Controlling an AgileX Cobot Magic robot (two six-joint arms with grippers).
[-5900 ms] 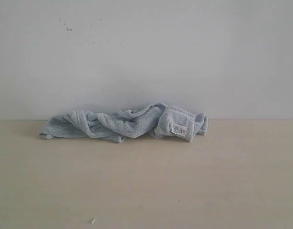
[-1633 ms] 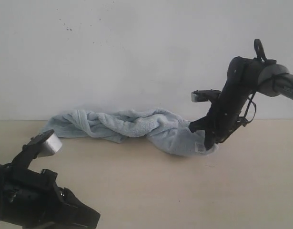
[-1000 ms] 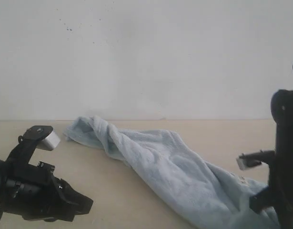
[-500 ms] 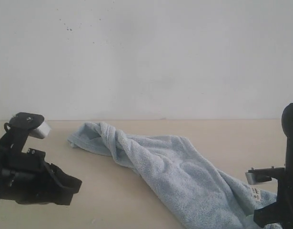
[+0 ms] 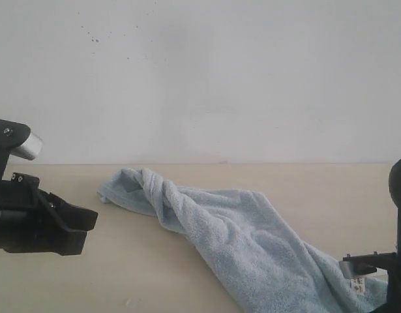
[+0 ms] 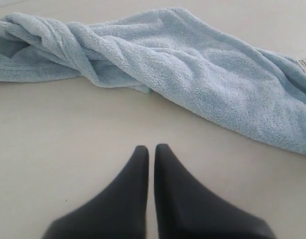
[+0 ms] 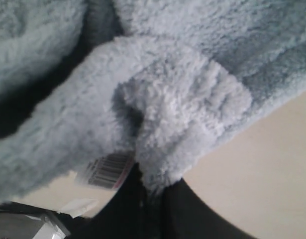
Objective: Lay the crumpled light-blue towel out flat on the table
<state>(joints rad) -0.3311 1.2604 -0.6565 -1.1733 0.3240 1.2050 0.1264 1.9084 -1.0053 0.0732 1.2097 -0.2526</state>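
The light-blue towel (image 5: 246,241) lies stretched in a long twisted band across the table (image 5: 154,274), from the far left to the front right. Its far end (image 5: 132,186) is still rolled and bunched. My right gripper (image 7: 153,186) is shut on the towel's near corner (image 7: 177,114), next to the white care tag (image 7: 110,170). In the exterior view that tag (image 5: 358,284) shows at the front right beside the right arm (image 5: 399,261). My left gripper (image 6: 151,149) is shut and empty over bare table, short of the towel (image 6: 202,74).
A white wall (image 5: 200,78) stands behind the table's far edge. The left arm (image 5: 37,222) hangs over the table's left side. Bare tabletop (image 6: 68,129) lies between the left gripper and the towel.
The right gripper has pulled the towel's corner further toward the front right, drawing the band longer. The left arm has drawn back to the left.
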